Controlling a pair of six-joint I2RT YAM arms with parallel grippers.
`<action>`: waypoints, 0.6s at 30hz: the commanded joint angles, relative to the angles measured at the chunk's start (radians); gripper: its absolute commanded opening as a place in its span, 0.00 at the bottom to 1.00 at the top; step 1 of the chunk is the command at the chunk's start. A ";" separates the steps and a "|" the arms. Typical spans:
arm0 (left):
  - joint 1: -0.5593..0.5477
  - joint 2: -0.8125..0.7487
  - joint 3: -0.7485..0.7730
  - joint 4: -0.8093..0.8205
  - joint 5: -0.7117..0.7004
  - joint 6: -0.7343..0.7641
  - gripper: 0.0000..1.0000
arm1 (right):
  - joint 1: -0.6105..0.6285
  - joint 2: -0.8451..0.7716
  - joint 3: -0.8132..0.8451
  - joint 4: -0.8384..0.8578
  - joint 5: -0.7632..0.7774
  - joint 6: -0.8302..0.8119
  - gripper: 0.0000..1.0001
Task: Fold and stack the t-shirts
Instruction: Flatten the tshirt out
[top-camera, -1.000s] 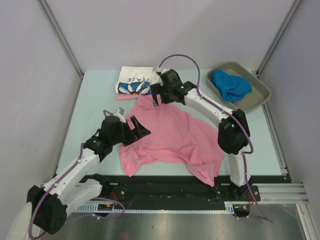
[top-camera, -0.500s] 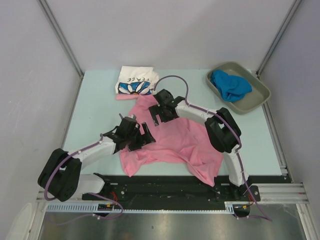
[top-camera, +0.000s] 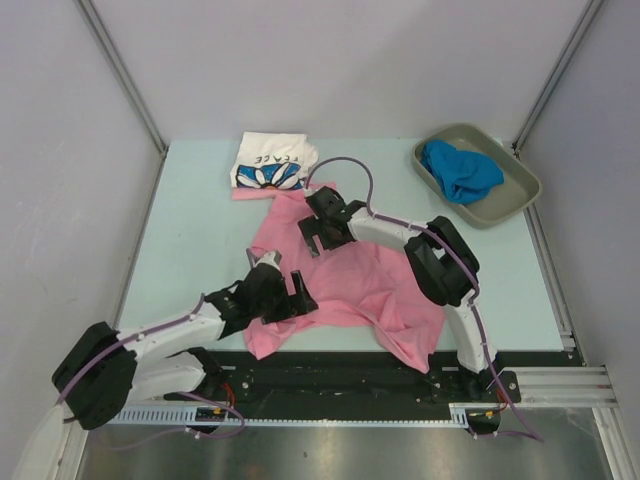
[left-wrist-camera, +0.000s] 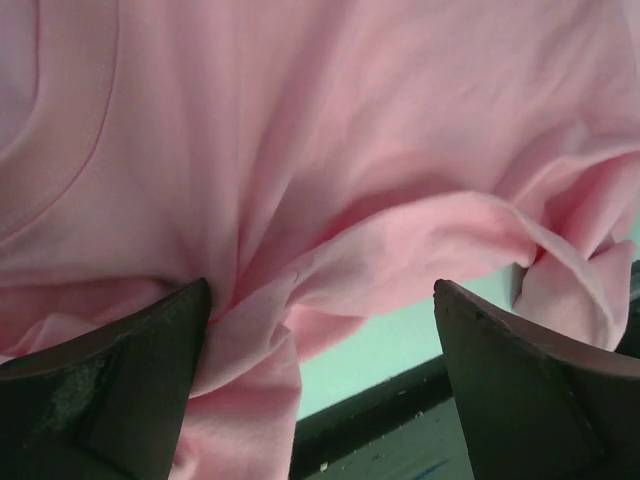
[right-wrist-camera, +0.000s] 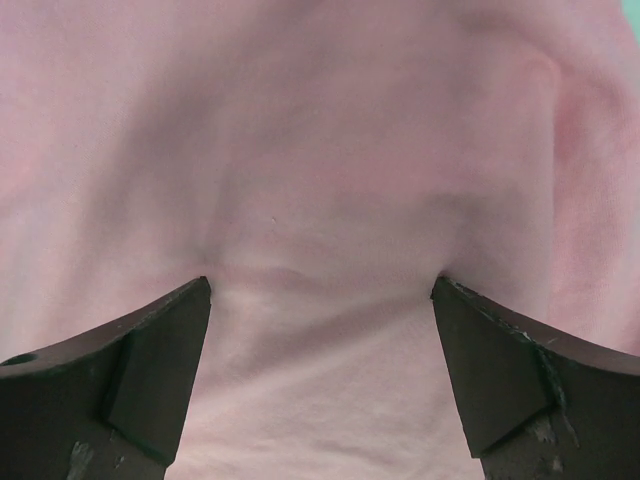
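Both my end effectors are spread wide and gripping nothing. The left end effector (left-wrist-camera: 322, 290) is low on the pink t-shirt (top-camera: 350, 275), near its bunched near-left corner. The right end effector (right-wrist-camera: 320, 282) presses into the cloth near its middle. The shirt lies crumpled across the middle of the desk (top-camera: 190, 220), not flat.

My worry is the pinch. On the left, a thick ridge of folds runs between my fingers (left-wrist-camera: 110, 390). If I close there I may catch several layers, and the whole corner would drag along instead of one edge. On the right, the cloth is nearly smooth, so I might slide off it or take only a thin tuck that slips out once I lift.

The right end effector also works near the folded white printed t-shirt (top-camera: 272, 162). A careless pull that way could disturb it. The blue t-shirt (top-camera: 458, 170) waits in the tray (top-camera: 520, 190), well apart.
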 joint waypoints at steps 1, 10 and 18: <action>-0.035 -0.127 -0.068 -0.138 -0.010 -0.080 0.98 | 0.018 0.008 -0.133 -0.052 0.034 -0.001 0.96; -0.036 -0.426 0.084 -0.452 -0.149 -0.072 1.00 | 0.232 -0.084 -0.319 -0.025 0.047 0.128 0.96; -0.032 -0.474 0.363 -0.629 -0.303 -0.017 1.00 | 0.446 -0.121 -0.325 0.046 -0.066 0.319 0.95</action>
